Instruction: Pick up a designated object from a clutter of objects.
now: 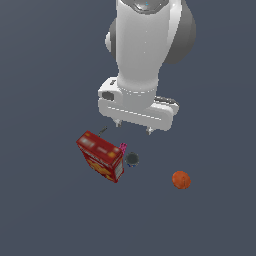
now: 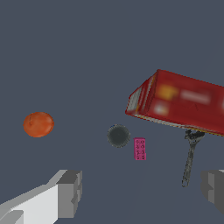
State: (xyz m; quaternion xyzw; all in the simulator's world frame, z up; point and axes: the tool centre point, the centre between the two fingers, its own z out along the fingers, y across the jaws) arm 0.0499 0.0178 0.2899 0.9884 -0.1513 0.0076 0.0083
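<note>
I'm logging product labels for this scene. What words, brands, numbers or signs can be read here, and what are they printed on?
None can be read.
red box: yellow and pale print patches, too blurred to read in either view.
small pink piece: a grid of tiny marks, too small to read.
orange ball, dark round item, thin dark stick, gripper: no text visible.

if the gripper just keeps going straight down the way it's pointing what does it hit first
Probably bare floor. The open gripper frames the dark round item and pink piece just ahead, so it may clip those; depth is unclear. The orange ball sits well aside.
</note>
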